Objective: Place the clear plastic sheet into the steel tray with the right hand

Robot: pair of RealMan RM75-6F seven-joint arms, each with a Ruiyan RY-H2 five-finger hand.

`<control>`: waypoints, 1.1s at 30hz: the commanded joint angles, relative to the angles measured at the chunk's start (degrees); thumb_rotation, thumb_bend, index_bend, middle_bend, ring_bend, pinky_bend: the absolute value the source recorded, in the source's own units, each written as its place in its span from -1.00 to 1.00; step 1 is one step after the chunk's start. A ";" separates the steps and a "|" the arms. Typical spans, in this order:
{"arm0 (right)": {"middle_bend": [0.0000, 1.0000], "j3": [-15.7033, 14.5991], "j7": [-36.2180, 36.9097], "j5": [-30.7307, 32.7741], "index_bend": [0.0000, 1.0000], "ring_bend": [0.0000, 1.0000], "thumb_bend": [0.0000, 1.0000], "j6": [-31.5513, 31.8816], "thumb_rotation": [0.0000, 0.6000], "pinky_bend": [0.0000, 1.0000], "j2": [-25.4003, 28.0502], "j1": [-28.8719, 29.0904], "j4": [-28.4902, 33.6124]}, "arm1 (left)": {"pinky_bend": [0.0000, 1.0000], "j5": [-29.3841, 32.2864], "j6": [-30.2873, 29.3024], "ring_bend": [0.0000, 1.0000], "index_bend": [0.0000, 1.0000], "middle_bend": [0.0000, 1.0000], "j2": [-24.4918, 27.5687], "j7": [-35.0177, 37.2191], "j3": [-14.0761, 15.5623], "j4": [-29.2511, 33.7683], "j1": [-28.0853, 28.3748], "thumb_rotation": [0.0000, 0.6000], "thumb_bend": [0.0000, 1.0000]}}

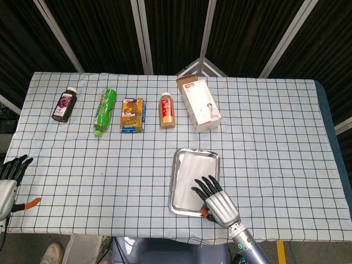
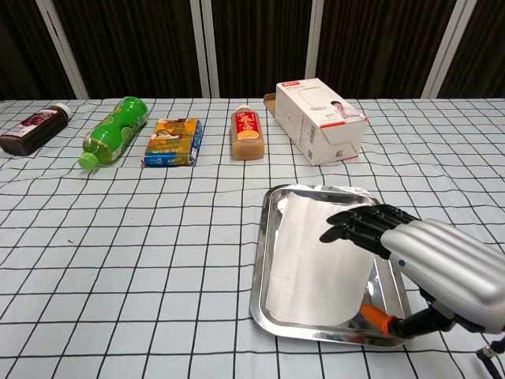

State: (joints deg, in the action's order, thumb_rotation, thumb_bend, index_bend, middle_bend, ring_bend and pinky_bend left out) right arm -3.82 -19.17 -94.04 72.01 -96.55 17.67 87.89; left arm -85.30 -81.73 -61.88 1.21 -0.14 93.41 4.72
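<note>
The steel tray (image 1: 171, 187) (image 2: 264, 237) lies on the checked cloth near the table's front edge. The clear plastic sheet (image 1: 187, 176) (image 2: 316, 253) lies flat inside it, covering most of the tray floor. My right hand (image 1: 215, 202) (image 2: 430, 264) hovers over the tray's near right corner. Its fingers are stretched out and apart above the sheet's right edge, holding nothing. My left hand (image 1: 10, 181) shows only in the head view, at the far left beside the table's edge, fingers apart and empty.
Along the back of the table lie a dark juice bottle (image 1: 64, 104) (image 2: 31, 130), a green bottle (image 1: 105, 111) (image 2: 114, 130), a small carton (image 1: 132, 115) (image 2: 172, 142), an orange drink bottle (image 1: 166, 109) (image 2: 248, 134) and a white box (image 1: 199, 104) (image 2: 319, 118).
</note>
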 commanded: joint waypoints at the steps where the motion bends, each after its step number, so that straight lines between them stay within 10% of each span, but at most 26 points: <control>1: -0.86 -0.64 -0.41 -0.88 -0.75 -1.00 -0.19 0.77 1.00 -1.00 0.08 -0.43 0.84 | -1.00 -0.03 0.01 -1.00 -1.00 -1.00 0.01 0.05 0.02 0.01 0.00 1.00 -1.00; 15: -0.90 0.30 -6.21 -0.41 -0.88 -1.00 -0.20 2.77 1.00 -1.00 2.56 -1.77 4.42 | -1.00 -0.03 0.01 -1.00 -1.00 -1.00 0.25 0.77 0.05 0.09 -0.05 1.00 -1.00; 33: -1.00 0.09 -0.60 0.70 -1.00 -1.00 -0.20 15.88 1.00 -1.00 25.24 -9.33 9.80 | -1.00 -0.93 -1.21 -1.00 -1.00 -1.00 -0.12 -0.66 0.25 -0.05 -0.48 1.00 -1.00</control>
